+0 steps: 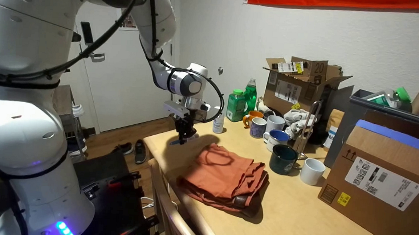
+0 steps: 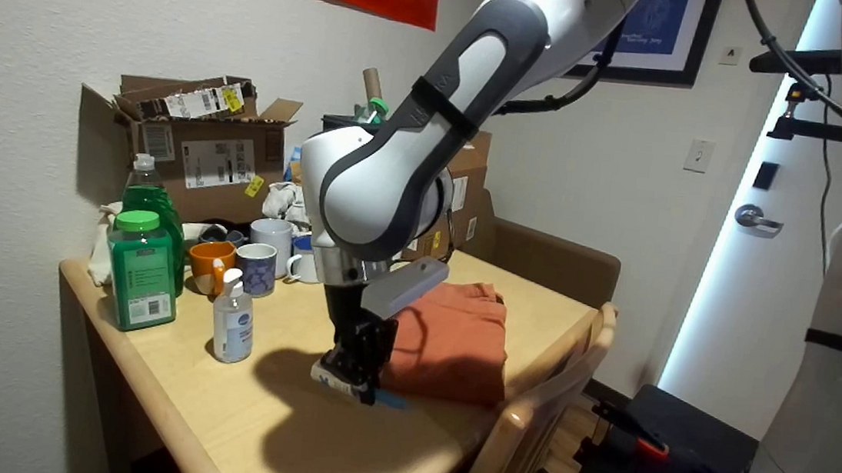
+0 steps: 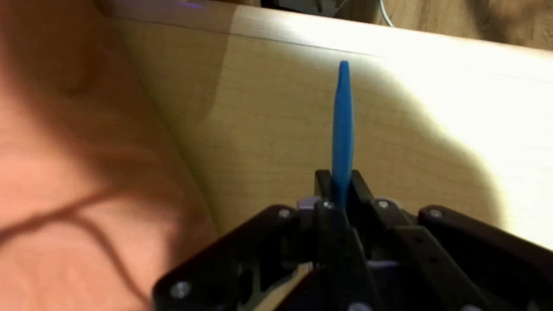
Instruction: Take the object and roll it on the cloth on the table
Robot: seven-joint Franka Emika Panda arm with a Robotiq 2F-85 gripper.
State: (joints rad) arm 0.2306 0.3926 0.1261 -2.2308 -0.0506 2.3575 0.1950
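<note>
My gripper (image 3: 339, 185) is shut on the object (image 3: 342, 125), a slender stick whose blue handle juts out past the fingertips in the wrist view. A whitish end of the object (image 2: 334, 380) shows beyond the fingers in an exterior view. Beneath it is bare wood of the table (image 2: 218, 418), and the object appears to hang a little above that surface. Beside the gripper, not under it, lies the rust-orange cloth (image 1: 224, 173), folded in layers. In the wrist view the cloth (image 3: 65, 172) fills the left side.
A sanitizer bottle (image 2: 234, 319) stands near the gripper. Green bottles (image 1: 236, 106), several mugs (image 1: 283, 159) and an open cardboard box (image 1: 287, 87) line the wall side. A larger box (image 1: 384, 179) sits at one end. A wooden chair (image 1: 174, 210) touches or nearly touches the table's edge.
</note>
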